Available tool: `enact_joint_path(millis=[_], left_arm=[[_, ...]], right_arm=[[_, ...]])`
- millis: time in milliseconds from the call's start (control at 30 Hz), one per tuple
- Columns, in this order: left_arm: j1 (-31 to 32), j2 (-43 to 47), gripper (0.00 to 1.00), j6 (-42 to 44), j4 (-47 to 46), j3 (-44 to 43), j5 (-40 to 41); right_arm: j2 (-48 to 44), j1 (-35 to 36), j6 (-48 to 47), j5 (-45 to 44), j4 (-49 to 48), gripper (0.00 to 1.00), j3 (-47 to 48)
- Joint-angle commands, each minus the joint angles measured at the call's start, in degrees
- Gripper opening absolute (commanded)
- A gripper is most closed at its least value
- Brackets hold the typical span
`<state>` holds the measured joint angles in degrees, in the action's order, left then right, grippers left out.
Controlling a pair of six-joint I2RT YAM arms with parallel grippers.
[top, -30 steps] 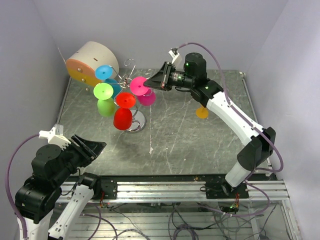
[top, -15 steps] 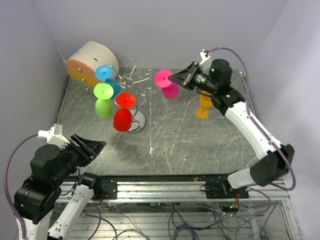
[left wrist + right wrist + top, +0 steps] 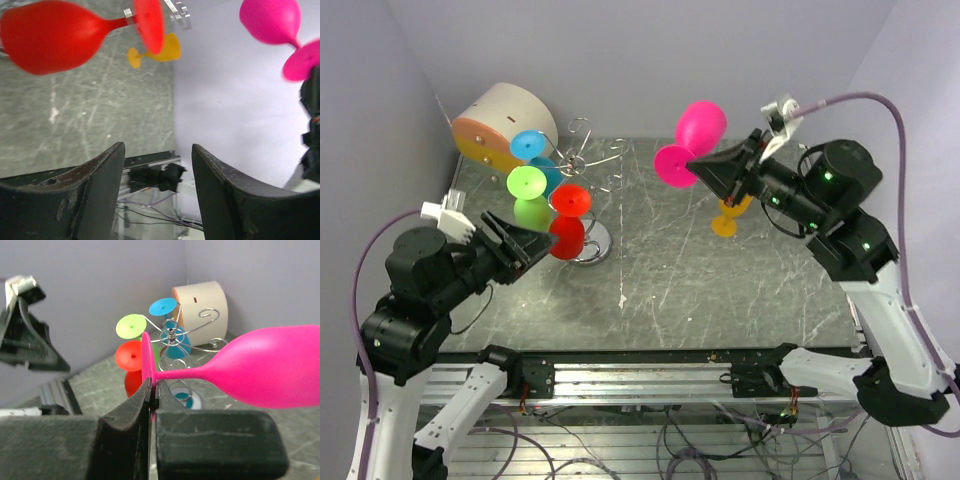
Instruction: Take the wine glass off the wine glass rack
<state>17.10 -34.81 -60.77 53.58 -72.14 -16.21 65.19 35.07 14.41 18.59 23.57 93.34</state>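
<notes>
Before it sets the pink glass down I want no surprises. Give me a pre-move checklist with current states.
1. Right gripper shut on the pink wine glass at its stem: ok.
2. Pink wine glass clear of the wine glass rack: ok, well apart.
3. Glass upright for placing: not ok, tilted.
4. Set-down spot free: cannot tell; the orange glass stands close under the right gripper in the top view.
5. Left gripper open and apart from the red glass: ok.

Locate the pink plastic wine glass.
Top view, right of centre: the pink plastic wine glass is held aloft near its foot by the right gripper, clear of the silver wire rack to its left.
</notes>
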Motion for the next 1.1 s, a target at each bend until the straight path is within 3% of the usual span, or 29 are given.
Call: enact_joint_path(millis=[0,133,367,567,767,1067], left_arm=[[0.21,-4.61,0.67,-3.58,-8.12,-5.59,-8.89],[0.21,-8.37,0.67,-6.45,-10.17,-7.19,-13.32],[0.21,-8.70,0.66,-15.83,-19.95,-2.54,-19.55],[0.21,-10.24,0.66,-13.18,-15.21,-5.57,-18.28],[0.18,-10.02,0.65,-13.00,-14.08,-5.73,-16.94],[0.21,-7.60,0.64,-16.57,-13.64,-3.43,-16.48]], right_arm=[[-3.65,3.23,-18.67,-6.08,5.68,0.00,0.35],[-4.17,3.68,-27.31,-5.62,6.75,0.00,0.68],[-3.17,8.65,-36.22,-8.91,3.74,0.00,0.08],[-0.12,16.50,-45.50,-13.31,-0.11,0.00,-0.33],[3.42,29.69,-55.35,-22.54,-2.05,0.00,-0.06],[6.31,55.07,-68.71,-47.27,-12.94,0.00,-7.65]])
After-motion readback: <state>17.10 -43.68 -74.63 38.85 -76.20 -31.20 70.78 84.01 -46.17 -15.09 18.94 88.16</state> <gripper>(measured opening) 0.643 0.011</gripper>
